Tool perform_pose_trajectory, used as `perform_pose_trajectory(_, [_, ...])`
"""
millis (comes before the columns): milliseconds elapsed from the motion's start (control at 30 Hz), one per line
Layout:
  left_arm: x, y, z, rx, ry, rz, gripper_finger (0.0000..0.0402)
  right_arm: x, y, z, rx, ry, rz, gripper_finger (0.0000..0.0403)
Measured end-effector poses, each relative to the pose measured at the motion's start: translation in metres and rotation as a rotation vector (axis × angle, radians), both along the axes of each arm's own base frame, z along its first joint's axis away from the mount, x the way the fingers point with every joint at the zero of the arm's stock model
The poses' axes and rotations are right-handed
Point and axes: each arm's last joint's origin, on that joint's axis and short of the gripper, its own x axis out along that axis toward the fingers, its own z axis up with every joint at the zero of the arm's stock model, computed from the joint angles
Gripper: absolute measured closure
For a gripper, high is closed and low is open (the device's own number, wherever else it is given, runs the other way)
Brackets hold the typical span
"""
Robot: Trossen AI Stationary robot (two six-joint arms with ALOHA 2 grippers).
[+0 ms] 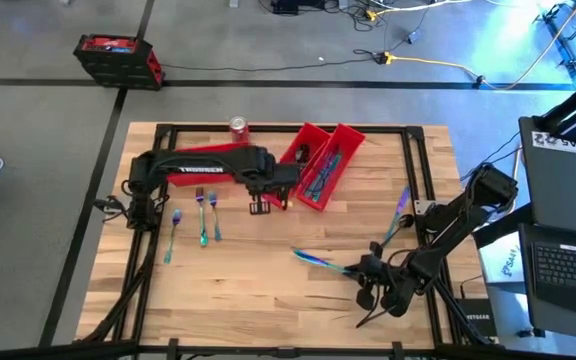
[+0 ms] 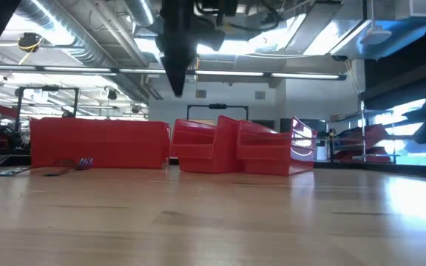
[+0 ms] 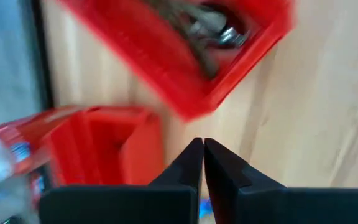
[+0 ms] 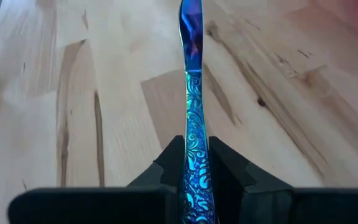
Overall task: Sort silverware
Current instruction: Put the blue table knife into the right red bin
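Note:
My right gripper (image 1: 360, 270) stands near the table's front right, shut on an iridescent blue-teal knife (image 1: 313, 260). Its blade points toward the table's left. My left gripper (image 1: 261, 207) hangs shut with nothing in it, fingers pointing down over the wood just left of two slanted red bins (image 1: 323, 165). Those bins hold dark silverware. Three small forks (image 1: 200, 218) lie flat on the table left of centre. Another iridescent piece (image 1: 398, 212) lies near the right arm. My right gripper pinches the knife's ornate handle (image 4: 194, 155) between its two fingers. The knife runs along the fingers and sticks out ahead of them, blade (image 4: 190, 25) foremost. The fingers slant down from the table's right. Whether the blade tip rests on the wood I cannot tell.
A long red bin (image 2: 98, 144) lies under the left arm at the back left. A red soda can (image 1: 238, 126) stands at the far edge. A black frame (image 1: 408, 160) runs around the tabletop. Bare wood spreads across the near middle (image 1: 258, 290).

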Motion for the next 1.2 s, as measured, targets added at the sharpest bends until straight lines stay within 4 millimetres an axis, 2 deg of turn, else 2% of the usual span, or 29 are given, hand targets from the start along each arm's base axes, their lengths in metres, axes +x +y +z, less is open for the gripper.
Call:
perform_pose_trajectory(133, [-0.016, -0.003, -0.003, -0.062, -0.171, 0.012, 0.0401, -0.002, -0.002, 0.010, 0.030, -0.019, -0.007, 0.0372])
perform_pose_trajectory(333, [-0.054, -0.008, -0.001, -0.075, -0.350, 0.064, 0.0401, -0.004, -0.006, 0.027, 0.007, -0.016, -0.004, 0.0373])
perform_pose_trajectory(633, [-0.111, -0.019, -0.008, -0.014, -0.680, 0.157, 0.0401, 0.018, -0.017, 0.060, -0.007, -0.002, -0.025, 0.0373])
perform_pose_trajectory(833, [-0.130, -0.025, -0.040, -0.016, -0.767, 0.133, 0.0401, 0.042, -0.031, 0.080, -0.013, -0.021, -0.089, 0.0373])
perform_pose_trajectory(1000, [-0.133, -0.029, -0.069, -0.096, -0.860, 0.063, 0.0401, 0.061, -0.049, 0.098, -0.032, -0.023, -0.166, 0.0373])
perform_pose_trajectory(1200, [-0.138, -0.032, -0.090, -0.195, -0.903, -0.041, 0.0401, 0.083, -0.075, 0.122, -0.007, -0.055, -0.285, 0.0373])
